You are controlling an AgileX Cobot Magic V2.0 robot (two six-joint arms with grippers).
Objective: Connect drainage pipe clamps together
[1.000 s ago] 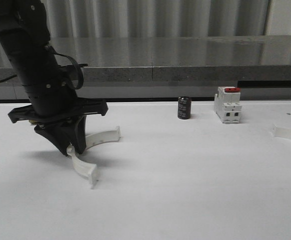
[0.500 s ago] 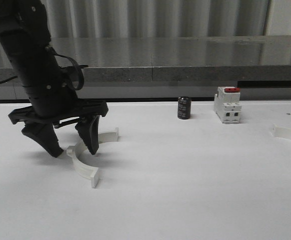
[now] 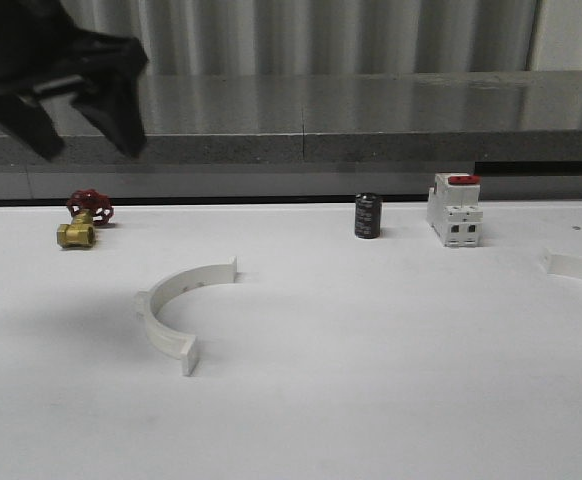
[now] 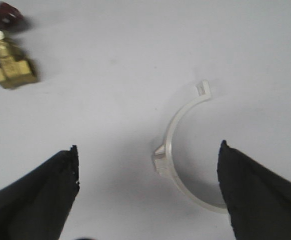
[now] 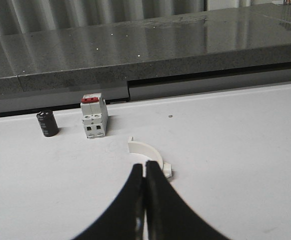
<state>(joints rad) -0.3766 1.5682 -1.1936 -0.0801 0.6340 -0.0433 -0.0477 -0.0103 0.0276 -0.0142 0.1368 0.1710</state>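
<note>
One white half-ring drainage pipe clamp [image 3: 176,300] lies on the white table at the left, free of any grip. My left gripper [image 3: 89,152] hangs open high above and behind it. In the left wrist view the same clamp [image 4: 178,135] lies far below, between the spread fingers of the left gripper [image 4: 148,148]. A second clamp [image 3: 581,268] lies at the table's right edge, cut off by the frame. In the right wrist view that clamp [image 5: 148,150] lies just past the tips of my right gripper [image 5: 145,167], which is shut; the tips hide part of it.
A brass valve with a red handle [image 3: 83,220] sits at the back left, also seen as the valve [image 4: 13,70] from the left wrist. A black cylinder [image 3: 368,216] and a white red-topped switch [image 3: 456,210] stand at the back, below a grey ledge [image 3: 371,120].
My left gripper opened off the left clamp, then rose high and back. The clamp settled on the table, and the brass valve came into sight.
</note>
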